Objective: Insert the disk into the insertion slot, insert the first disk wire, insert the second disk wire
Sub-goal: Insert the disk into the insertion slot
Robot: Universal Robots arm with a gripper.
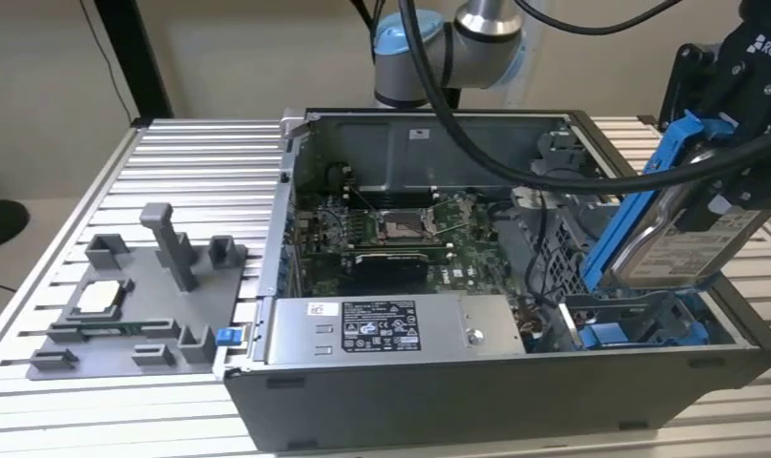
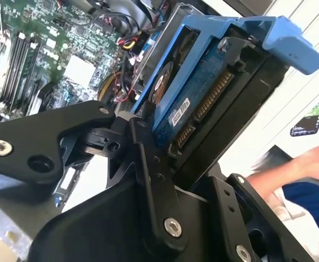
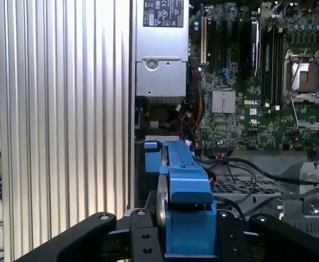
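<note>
The jaws are clenched on the disk [image 1: 681, 250], which hangs steeply tilted in its blue carrier [image 1: 634, 186] over the open case [image 1: 488, 401]. The carrier's high end is up at the jaws and its low end is down by the slot [image 1: 634, 329]. Whether that low end touches the slot's blue rails cannot be told. In the second wrist view the black fingers [image 2: 155, 180] press the disk [image 2: 195, 101] from both flat sides, with its connector edge facing the camera. In the first wrist view the carrier [image 3: 188, 188] stands on edge between them. Below and beyond the jaws lies the motherboard [image 1: 399, 229], and the power supply [image 1: 385, 329] sits beside the slot, toward the exterior view's left. Well apart from the jaws, out on the ribbed tabletop [image 1: 195, 162], rests a grey fixture [image 1: 144, 296]. A person's arm [image 2: 307, 164] shows behind the jaws, blurred.
</note>
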